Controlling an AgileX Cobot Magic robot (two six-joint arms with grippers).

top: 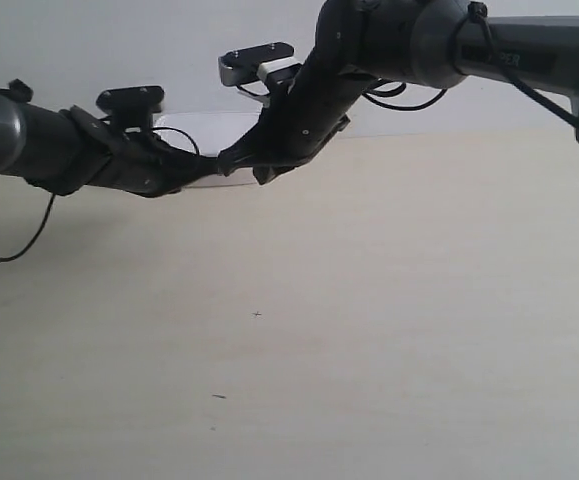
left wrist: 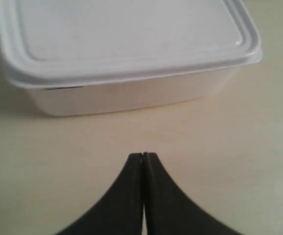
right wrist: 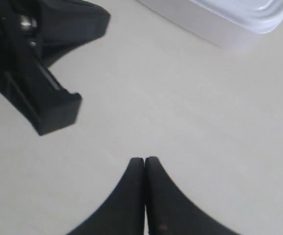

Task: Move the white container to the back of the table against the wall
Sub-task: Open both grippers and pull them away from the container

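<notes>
**Nudging the box home to the wall**

Exterior view: the white container (top: 204, 127), a shallow rounded-corner plastic box with a flat rimmed lid, lies far back on the pale beige wood-look table (top: 389, 300), close under the plain grey-white wall (top: 119, 50). The black arm at the exterior view's left (top: 79, 150) and the black arm at the exterior view's right (top: 369, 50) meet in front of it and hide most of it. We cannot tell here whether box and wall touch.

Left wrist view: the left gripper (left wrist: 143, 155) has its jaws pressed together, holding nothing. Bare table separates it from the container's long side (left wrist: 131, 95). If a last push is needed, we judge it should land low and mid-side, below the lid rim, so the box slides square and does not twist.

Right wrist view: the right gripper (right wrist: 144, 159) is likewise closed and empty, well apart from the container's corner (right wrist: 234, 29). This view also shows the left gripper from outside (right wrist: 43, 73). Only the exterior view shows the wall.
</notes>
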